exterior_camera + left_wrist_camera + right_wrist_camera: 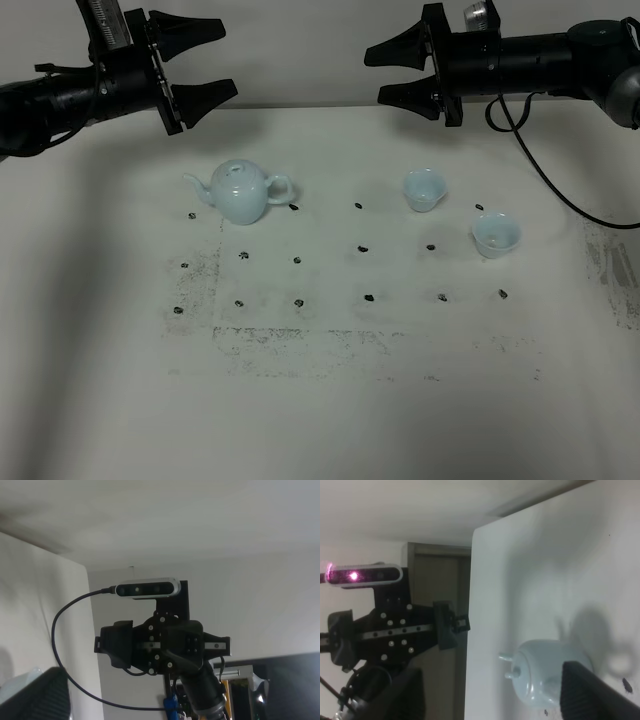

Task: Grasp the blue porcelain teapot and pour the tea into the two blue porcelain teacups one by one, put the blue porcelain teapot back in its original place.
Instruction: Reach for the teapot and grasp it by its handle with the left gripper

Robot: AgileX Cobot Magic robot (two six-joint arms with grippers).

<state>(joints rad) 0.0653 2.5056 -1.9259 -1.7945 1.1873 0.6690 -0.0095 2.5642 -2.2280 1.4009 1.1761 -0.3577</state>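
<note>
The blue porcelain teapot (pixel 240 192) stands upright on the white table, left of the middle, with its lid on, spout to the left and handle to the right. It also shows in the right wrist view (pixel 545 675). The two blue porcelain teacups (pixel 424 189) (pixel 495 234) stand upright at the right, apart from each other. No tea shows. My left gripper (pixel 228 58) is open and empty, raised behind and above the teapot. My right gripper (pixel 375 75) is open and empty, raised behind the cups. The two grippers face each other.
The white table (pixel 320 400) bears a grid of small dark marks (pixel 364 248) and grey smudges along the front and right. A black cable (pixel 540 170) hangs from the right arm over the table's right side. The right arm (pixel 165 645) shows in the left wrist view.
</note>
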